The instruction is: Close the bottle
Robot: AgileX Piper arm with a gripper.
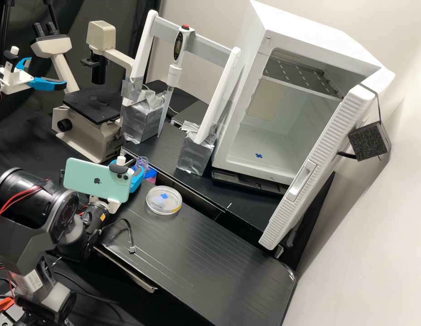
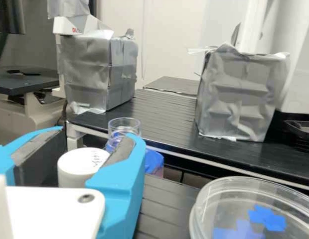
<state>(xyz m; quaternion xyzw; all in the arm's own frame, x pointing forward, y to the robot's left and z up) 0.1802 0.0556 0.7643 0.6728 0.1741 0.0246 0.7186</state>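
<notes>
Seen in the high view, the end effector [image 1: 128, 165] is behind a mint-green phone [image 1: 95, 179], over the far-left part of the ribbed black worktop [image 1: 206, 258]; its two blue fingers stand apart, and a white lid [image 2: 77, 164] with handwriting on its top shows at the gap between them in the wrist view; I cannot tell whether they touch it. Just beyond the fingers are a clear vessel [image 2: 123, 130] with a round, open rim and, beside it, a blue piece [image 2: 153, 160] over something pinkish; I cannot tell which of these belongs to the bottle. A clear round dish [image 1: 155, 209] with blue marks lies near them on the worktop; farther back are two blocks wrapped in silver tape, a pipette [image 1: 174, 74], a microscope [image 1: 68, 124] and a white cabinet [image 1: 260, 36], its door wide open.
</notes>
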